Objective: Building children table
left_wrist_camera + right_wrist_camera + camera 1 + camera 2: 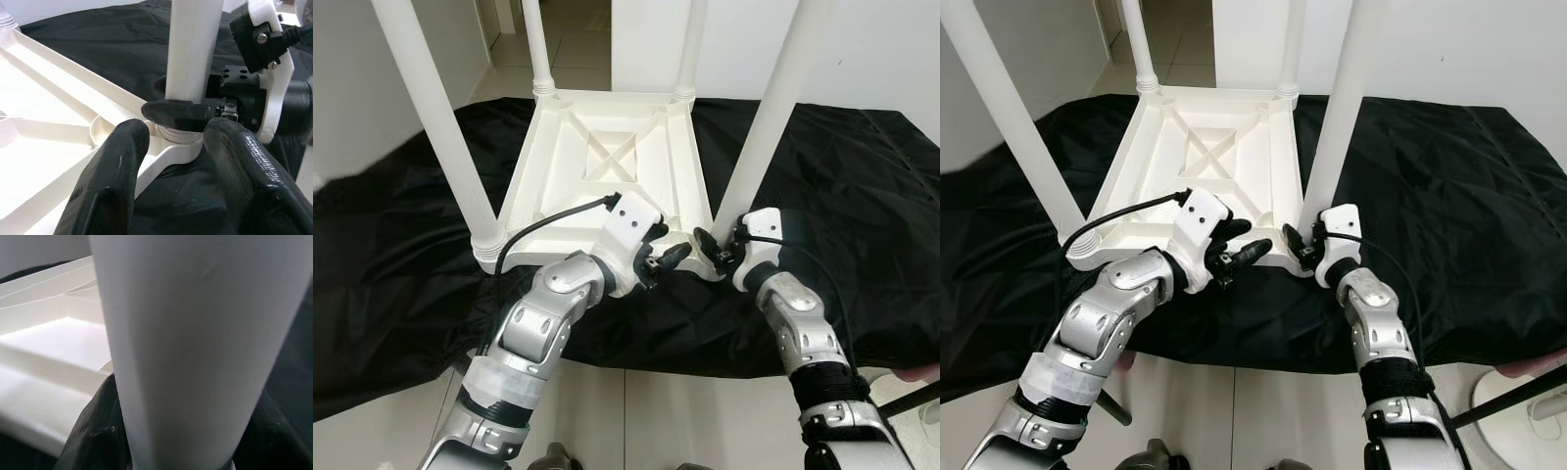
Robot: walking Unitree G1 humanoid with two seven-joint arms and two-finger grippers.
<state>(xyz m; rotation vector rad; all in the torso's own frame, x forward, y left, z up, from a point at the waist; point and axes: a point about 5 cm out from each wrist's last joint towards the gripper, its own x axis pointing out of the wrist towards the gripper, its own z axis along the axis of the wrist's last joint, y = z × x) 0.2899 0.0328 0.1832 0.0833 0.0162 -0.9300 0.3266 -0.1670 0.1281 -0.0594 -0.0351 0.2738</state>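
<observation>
A white children's table (607, 157) lies upside down on a black cloth (862, 196), its legs pointing up. My right gripper (715, 253) is shut on the base of the near right leg (769, 117), where it enters the corner socket. In the right wrist view that leg (195, 342) stands between the black fingers (93, 431). My left gripper (664, 259) is open just left of the same corner, its fingers (112, 176) spread a short way from the socket (178, 142). The near left leg (440, 127) and both far legs (536, 44) stand upright.
The cloth covers a table top above the tiled floor (607, 411), and its front edge runs under my forearms. White walls stand on both sides of a doorway (573, 29) at the back. A black rod (1518, 392) and a white object (1528, 421) lie at the lower right.
</observation>
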